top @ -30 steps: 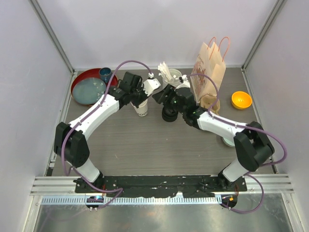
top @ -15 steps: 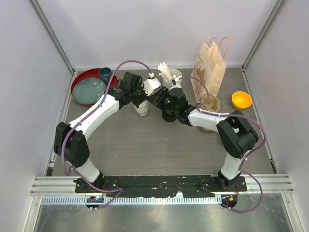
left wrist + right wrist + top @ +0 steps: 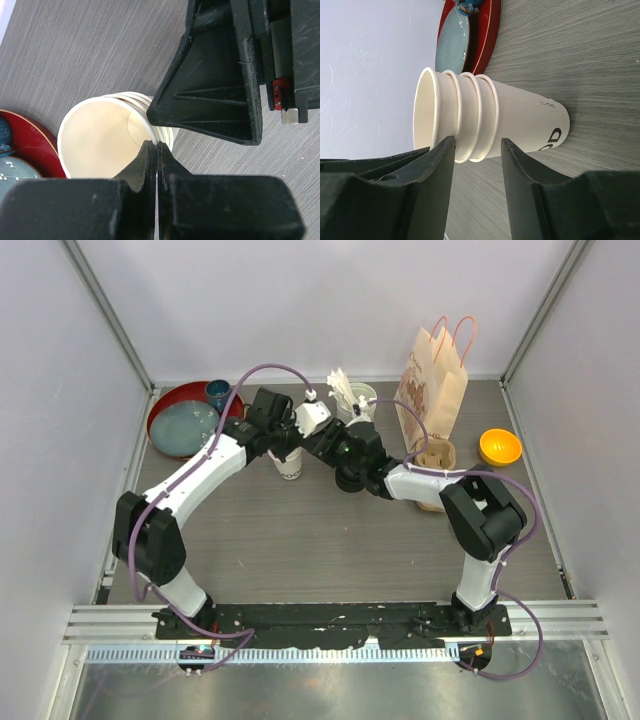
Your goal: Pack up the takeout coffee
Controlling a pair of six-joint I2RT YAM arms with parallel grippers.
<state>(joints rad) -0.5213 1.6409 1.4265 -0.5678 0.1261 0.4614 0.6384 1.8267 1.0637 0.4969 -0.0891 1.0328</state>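
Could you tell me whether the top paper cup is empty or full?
Empty: the top paper cup shows a bare inside down to its bottom.

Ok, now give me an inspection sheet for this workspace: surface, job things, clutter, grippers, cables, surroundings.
Surface: grey wood-grain tabletop, no damage seen.
Job's things: nested stack of white paper cups, upright, four rims showing; tan pulp cup carrier; brown paper bag with handles.
Clutter: white cylinder of white sticks, orange bowl, red round tray holding blue dishes.
Grippers: left gripper shut on the stack's top rim; right gripper open beside the stack's rims, contact unclear.
Cables: purple cables looped along both arms, nothing snagged seen.
Surroundings: white walls, metal frame.
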